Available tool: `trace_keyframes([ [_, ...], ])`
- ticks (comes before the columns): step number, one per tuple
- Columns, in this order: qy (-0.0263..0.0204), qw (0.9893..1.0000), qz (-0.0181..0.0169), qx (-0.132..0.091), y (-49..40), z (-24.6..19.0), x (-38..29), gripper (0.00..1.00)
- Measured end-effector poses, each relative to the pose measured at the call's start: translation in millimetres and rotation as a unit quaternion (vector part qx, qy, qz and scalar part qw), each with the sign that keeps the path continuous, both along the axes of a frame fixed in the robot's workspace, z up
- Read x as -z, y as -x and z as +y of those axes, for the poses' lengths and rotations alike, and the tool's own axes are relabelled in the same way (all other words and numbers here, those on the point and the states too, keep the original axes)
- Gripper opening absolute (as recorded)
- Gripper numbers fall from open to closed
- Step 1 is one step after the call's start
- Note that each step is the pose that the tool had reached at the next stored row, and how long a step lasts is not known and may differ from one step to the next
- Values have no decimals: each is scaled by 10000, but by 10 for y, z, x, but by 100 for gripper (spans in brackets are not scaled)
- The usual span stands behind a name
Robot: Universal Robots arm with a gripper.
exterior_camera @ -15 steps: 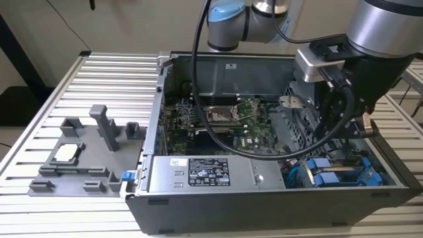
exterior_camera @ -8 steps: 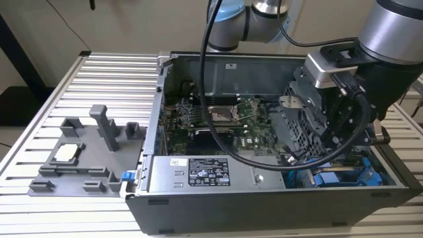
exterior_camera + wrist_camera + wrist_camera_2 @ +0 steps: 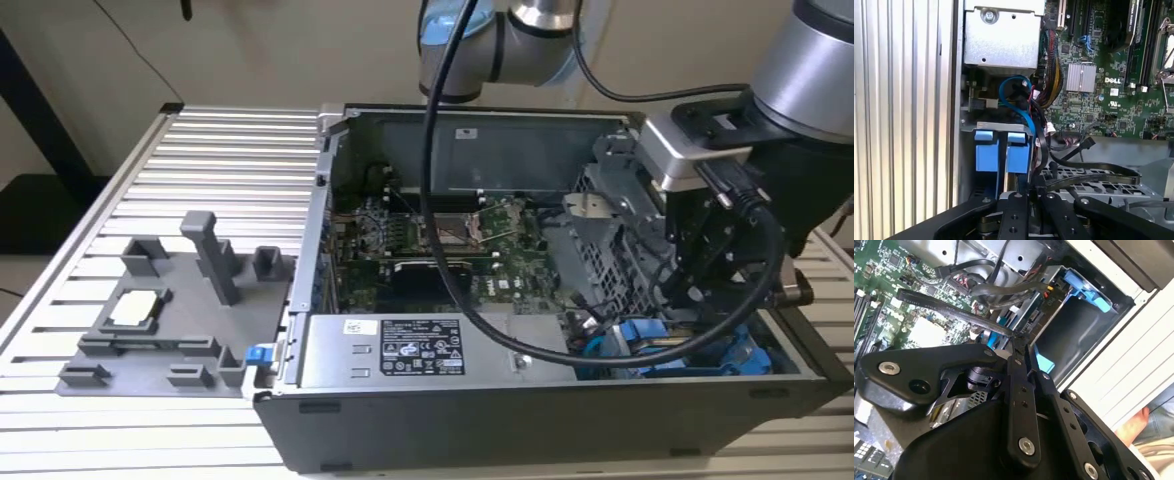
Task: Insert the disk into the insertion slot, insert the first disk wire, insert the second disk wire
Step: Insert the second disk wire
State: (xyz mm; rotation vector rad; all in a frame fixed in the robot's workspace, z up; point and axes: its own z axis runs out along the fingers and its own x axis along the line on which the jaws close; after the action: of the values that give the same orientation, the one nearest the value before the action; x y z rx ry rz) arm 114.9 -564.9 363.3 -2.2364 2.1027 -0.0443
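Grey fixture tray point(image 3: 160, 320) at nine o'clock on the counter point(image 3: 80, 250); blue-framed disk point(image 3: 1002, 152) seated in the insertion slot point(image 3: 694, 350) at four o'clock; claw point(image 3: 1028, 192) pinched shut just beside it, apparently on a black wire point(image 3: 1089, 172); best eased in square

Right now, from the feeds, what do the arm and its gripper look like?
The arm has silver-grey tube segments and a joint with a blue cap. A thick black cable loops down from the wrist, past a pale grey wrist block. The gripper is matte black, built of flat linkage bars with round silver screw heads.
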Motion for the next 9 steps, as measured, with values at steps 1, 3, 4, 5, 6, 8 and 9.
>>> trace_keyframes([
  [1, 1, 10000, 5, 0, -16, -10, 2, 16],
  [3, 1, 10000, 19, 1, -47, -24, 5, 16],
  [4, 1, 10000, 27, 1, -59, -26, 8, 16],
  [5, -1, 10000, 34, 3, -67, -26, 12, 16],
  [6, 0, 10000, 41, 7, -72, -26, 16, 16],
  [8, 0, 10000, 50, 11, -83, -27, 28, 16],
  [9, 1, 10000, 53, 12, -91, -27, 35, 16],
])
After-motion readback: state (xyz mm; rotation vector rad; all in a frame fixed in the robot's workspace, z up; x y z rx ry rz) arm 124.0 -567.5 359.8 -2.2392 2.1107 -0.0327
